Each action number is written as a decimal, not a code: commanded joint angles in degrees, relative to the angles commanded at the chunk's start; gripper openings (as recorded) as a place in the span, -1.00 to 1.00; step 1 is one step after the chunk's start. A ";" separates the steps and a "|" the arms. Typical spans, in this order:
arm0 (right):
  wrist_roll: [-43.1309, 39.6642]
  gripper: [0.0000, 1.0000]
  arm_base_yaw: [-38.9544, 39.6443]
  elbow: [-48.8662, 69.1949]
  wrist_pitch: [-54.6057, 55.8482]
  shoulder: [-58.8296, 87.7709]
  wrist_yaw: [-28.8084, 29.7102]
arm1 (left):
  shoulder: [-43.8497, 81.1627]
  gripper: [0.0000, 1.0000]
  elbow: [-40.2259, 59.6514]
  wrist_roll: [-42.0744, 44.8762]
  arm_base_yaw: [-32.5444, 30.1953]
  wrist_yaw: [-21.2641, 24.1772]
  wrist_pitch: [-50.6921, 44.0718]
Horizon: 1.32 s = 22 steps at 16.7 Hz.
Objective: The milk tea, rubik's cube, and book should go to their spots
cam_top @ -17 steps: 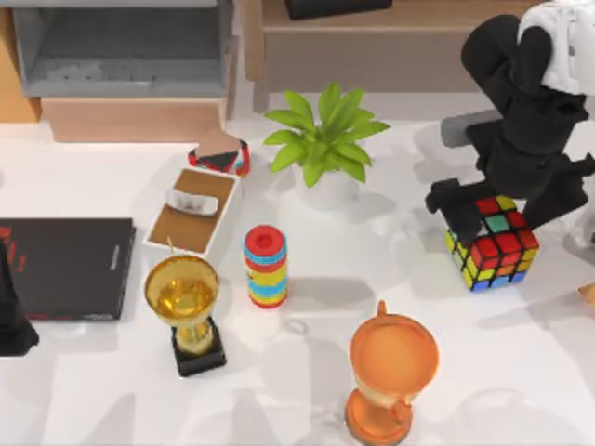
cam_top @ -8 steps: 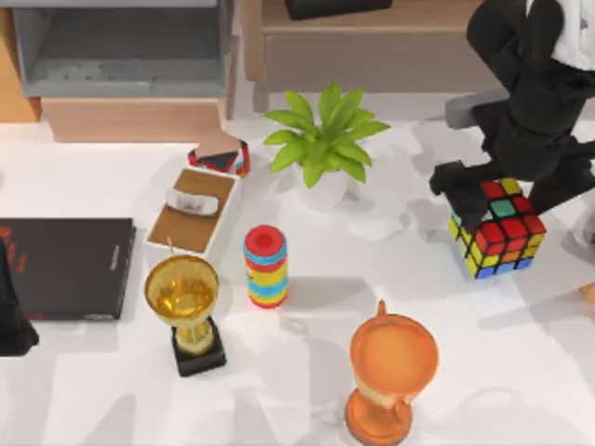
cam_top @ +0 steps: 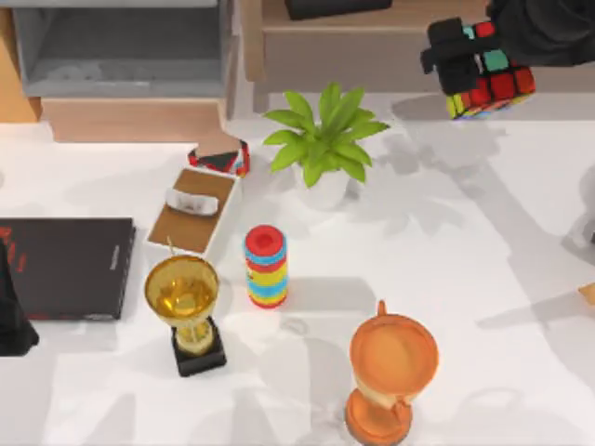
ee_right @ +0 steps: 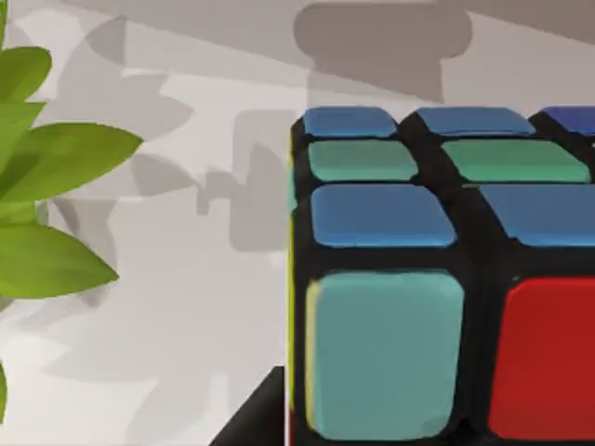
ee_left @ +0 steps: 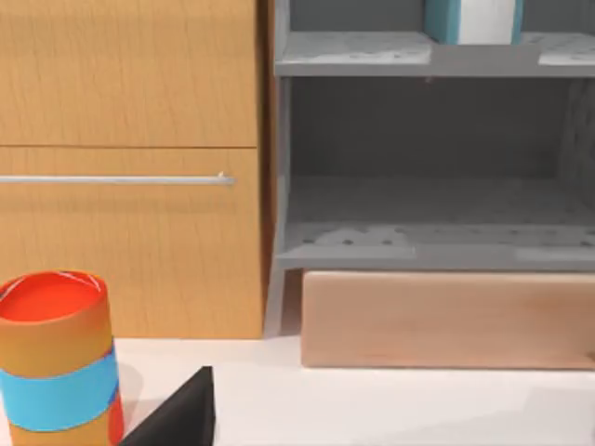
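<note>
1. The rubik's cube (ee_right: 437, 279) looms close, showing blue, green, teal and red squares on black.
2. Green plant leaves (ee_right: 46, 214) lie beside it.
3. Grey shadows fall across the white table (ee_right: 186, 307).

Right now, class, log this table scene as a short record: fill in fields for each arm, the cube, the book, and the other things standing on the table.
right end effector: raised at the table's far right, shut on the rubik's cube
rubik's cube: lifted off the table, by the wooden shelf
left arm: parked at the table's left edge
book: light blue, upright on the grey shelf
black book: flat, left side
middle: plant, striped can
front: gold trophy, orange trophy
</note>
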 joint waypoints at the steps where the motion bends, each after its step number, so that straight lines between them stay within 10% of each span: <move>1: -0.02 -1.00 0.62 0.31 4.60 -2.46 2.00 | 0.00 1.00 0.00 0.00 0.00 0.00 0.00; 11: -3.17 -1.00 6.51 -4.99 48.38 -11.20 20.09 | 0.00 1.00 0.00 0.00 0.00 0.00 0.00; 22: -4.85 -1.00 5.79 -2.85 54.84 -9.38 19.53 | 0.00 1.00 0.00 0.00 0.00 0.00 0.00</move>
